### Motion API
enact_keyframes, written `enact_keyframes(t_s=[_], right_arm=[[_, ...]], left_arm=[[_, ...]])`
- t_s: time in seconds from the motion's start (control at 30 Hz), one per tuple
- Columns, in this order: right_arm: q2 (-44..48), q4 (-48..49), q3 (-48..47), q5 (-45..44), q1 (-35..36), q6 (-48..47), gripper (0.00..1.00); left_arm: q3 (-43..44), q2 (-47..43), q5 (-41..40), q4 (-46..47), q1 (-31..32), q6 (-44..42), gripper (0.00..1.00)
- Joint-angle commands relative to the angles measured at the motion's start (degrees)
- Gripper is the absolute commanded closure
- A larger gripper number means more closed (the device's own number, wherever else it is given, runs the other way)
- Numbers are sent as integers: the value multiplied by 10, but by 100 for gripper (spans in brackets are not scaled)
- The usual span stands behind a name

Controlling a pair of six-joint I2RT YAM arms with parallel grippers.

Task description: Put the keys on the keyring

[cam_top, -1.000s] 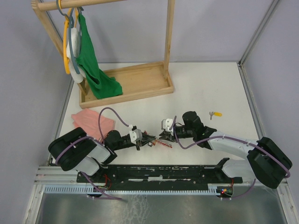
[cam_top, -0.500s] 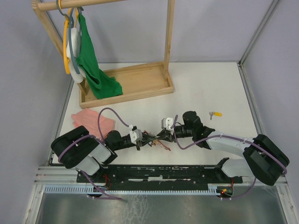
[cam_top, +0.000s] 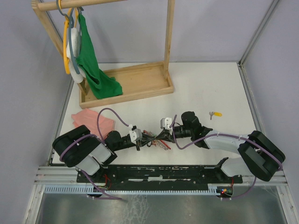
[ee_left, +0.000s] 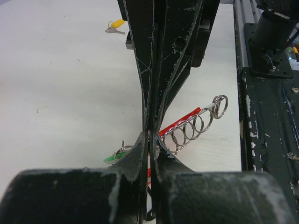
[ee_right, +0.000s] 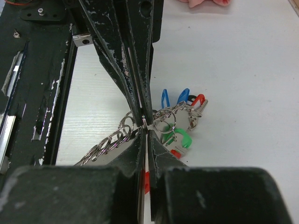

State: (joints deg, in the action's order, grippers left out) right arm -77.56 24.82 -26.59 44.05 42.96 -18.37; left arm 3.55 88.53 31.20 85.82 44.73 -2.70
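Nearest: my left gripper and right gripper meet tip to tip low over the table. Each pair of fingers is pressed together, with only a hairline slit between.

They close right at the keyring (a chain of small linked rings). Whether a ring is actually nipped between either pair I cannot tell; the tips hide it.

Just beside the right tips: green key, touching the rings. Blue tags and red tag are bunched just beyond it.

Farthest out, well apart from the bunch: yellow key, lying flat and alone.

Judgement: threading step, working the green key at the ring. The next move calls for one steady pinch on a ring while the other tips part the coil and feed the key's hole along. The yellow key is not yet fetched.
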Motion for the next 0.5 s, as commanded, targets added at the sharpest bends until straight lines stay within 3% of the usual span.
enact_keyframes(t_s=[0.0,0.23,0.37,0.47], right_arm=[[12,-88,-54,10,-1,-35,98],[33,-349,-166,-79,31,-135,99],[26,-424,-214,-140,59,-149,99],[20,-469,-239,-174,75,-160,99]], left_arm=[[-5,1,6,121,0,10,97],[13,-23,3,22,0,6,81],[38,-66,3,-97,0,-15,78],[41,-93,-2,-136,0,-31,78]])
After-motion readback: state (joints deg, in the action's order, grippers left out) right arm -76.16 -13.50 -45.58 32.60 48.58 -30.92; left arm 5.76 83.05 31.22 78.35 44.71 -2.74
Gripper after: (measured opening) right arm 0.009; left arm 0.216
